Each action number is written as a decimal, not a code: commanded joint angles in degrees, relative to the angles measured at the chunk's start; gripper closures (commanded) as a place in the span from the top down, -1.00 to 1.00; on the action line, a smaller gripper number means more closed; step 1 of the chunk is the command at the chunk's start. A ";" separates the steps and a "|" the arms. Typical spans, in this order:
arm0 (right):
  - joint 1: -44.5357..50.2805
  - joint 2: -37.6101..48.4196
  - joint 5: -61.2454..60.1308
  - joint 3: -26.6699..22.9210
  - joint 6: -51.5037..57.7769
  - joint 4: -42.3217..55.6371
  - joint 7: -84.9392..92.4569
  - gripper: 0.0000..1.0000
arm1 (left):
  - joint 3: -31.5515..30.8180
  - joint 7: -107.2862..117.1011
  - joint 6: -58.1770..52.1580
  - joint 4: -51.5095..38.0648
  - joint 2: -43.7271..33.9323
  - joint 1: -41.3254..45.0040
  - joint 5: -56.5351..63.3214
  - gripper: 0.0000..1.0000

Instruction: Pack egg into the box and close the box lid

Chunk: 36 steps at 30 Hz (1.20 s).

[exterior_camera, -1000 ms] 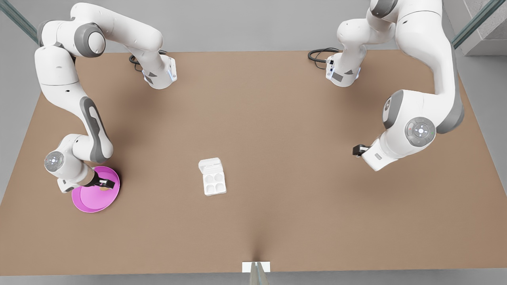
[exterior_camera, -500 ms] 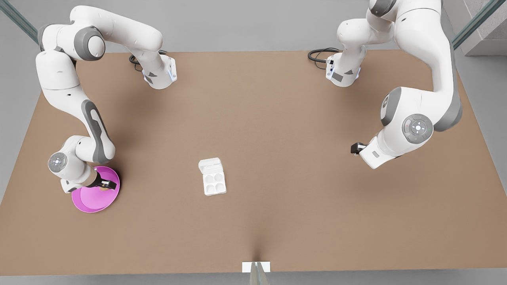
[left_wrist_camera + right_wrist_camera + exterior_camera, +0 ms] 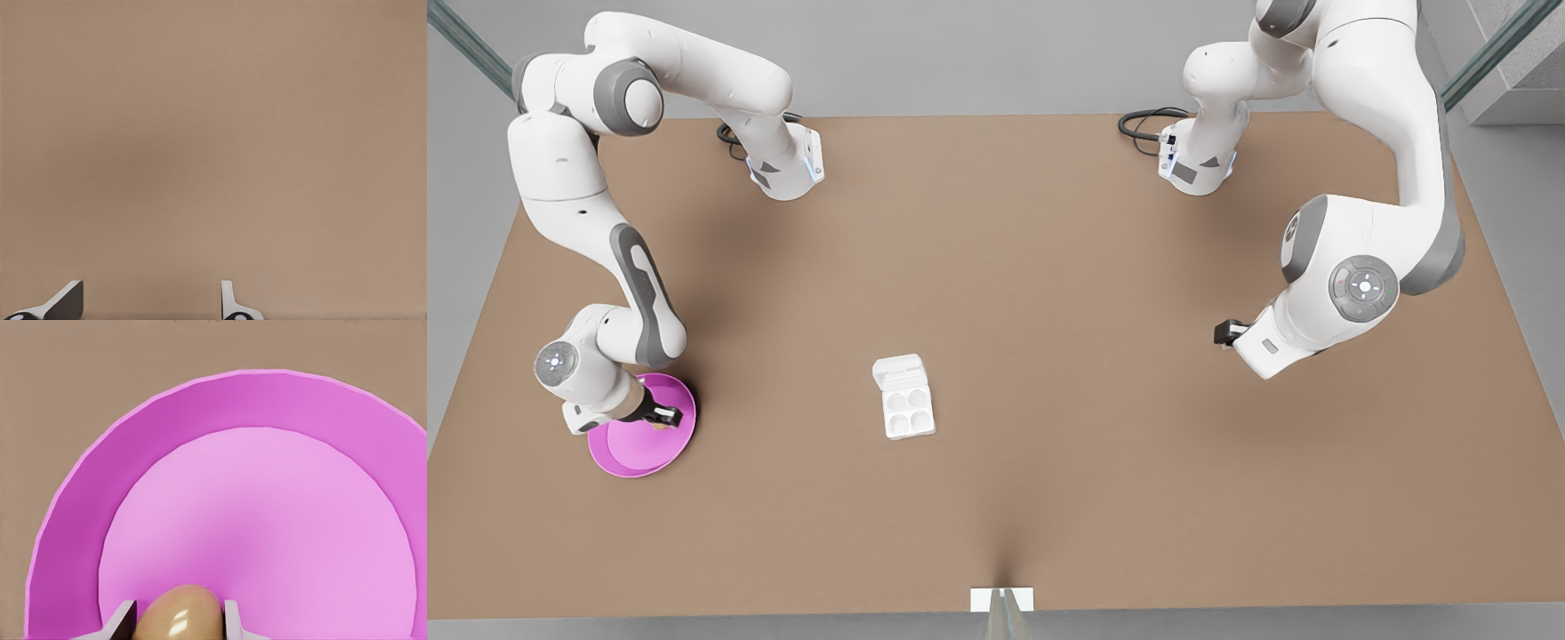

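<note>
Right gripper (image 3: pixel 179 621) is the one over the round pink plate (image 3: pixel 627 453) at the front view's left. Its fingers (image 3: pixel 124 617) sit on either side of the small tan-beige oval egg (image 3: pixel 180 613), touching or nearly touching; the contact itself isn't resolvable, so I read it as closed on the egg. The egg looks to be down at the plate surface, not clear of it. My judgement: grasp is being made or has just been made, lift not yet done.

Left gripper (image 3: pixel 150 300) hangs over bare brown tabletop (image 3: pixel 1049 267) at the front view's right, fingers spread apart, holding nothing. That arm waits, likely kept for the lid.

The small white plastic four-cup egg carton (image 3: pixel 907 412) sits mid-tabletop, well apart from the plate. All four cups are empty. Its plain white hinged lid (image 3: pixel 898 371) is folded back flat, which keeps the cups reachable from above.

No brands, labels or readable writing anywhere. The arms carry small marks that are too small to read.
</note>
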<state>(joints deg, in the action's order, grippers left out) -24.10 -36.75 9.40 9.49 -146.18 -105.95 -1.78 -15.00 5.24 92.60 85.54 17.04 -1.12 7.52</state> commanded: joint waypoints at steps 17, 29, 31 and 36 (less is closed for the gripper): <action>40.71 1.60 -10.54 -11.95 24.18 14.63 -24.23 0.12 | 0.06 0.29 -0.49 0.06 -0.43 -0.29 0.04 1.00; 54.51 -8.77 -17.04 -19.07 33.32 32.56 -32.41 0.13 | 0.06 0.29 -0.40 0.06 -0.25 -0.38 0.13 1.00; 55.83 -9.48 -17.48 -19.60 33.32 33.62 -33.99 0.13 | 0.06 0.29 -0.49 0.24 -0.25 -0.38 0.13 1.00; 58.11 -9.56 -18.71 -19.51 33.32 32.91 -37.68 0.13 | 0.06 0.91 -0.49 0.15 -0.34 -0.29 0.22 1.00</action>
<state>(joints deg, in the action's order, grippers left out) 33.83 -46.45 -8.60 -10.12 -113.75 -72.88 -26.47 -14.90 5.52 92.19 85.81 16.80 -1.48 7.63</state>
